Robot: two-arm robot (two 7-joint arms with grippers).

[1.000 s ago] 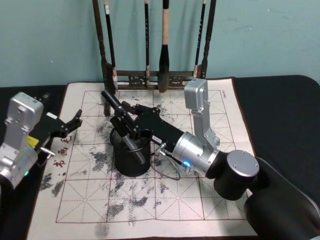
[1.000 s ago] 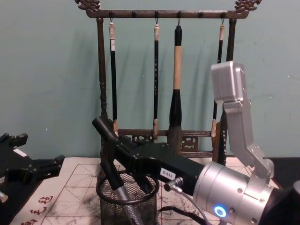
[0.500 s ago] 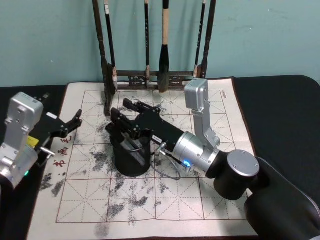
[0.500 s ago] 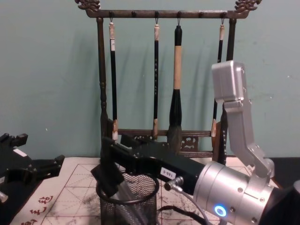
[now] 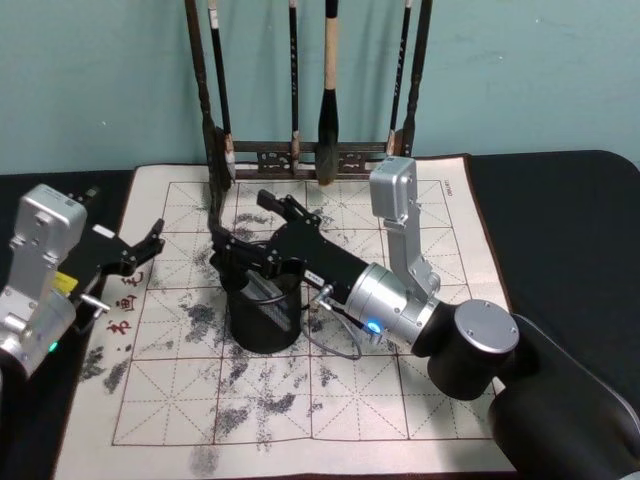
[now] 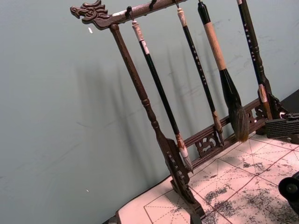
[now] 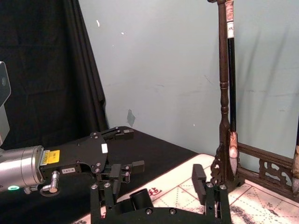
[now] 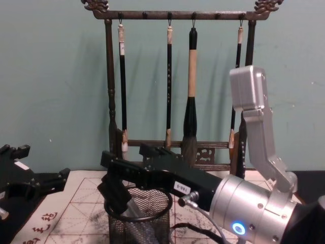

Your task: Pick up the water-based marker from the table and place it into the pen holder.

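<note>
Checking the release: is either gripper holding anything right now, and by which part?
Nothing is held. The right gripper is open over the pen holder, the marker resting inside it. The left gripper is open and empty at the mat's left edge.

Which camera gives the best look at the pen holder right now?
The head view: the pen holder shows whole from above, the open right gripper over its rim. The chest view shows its mesh side, bottom cut off.
</note>
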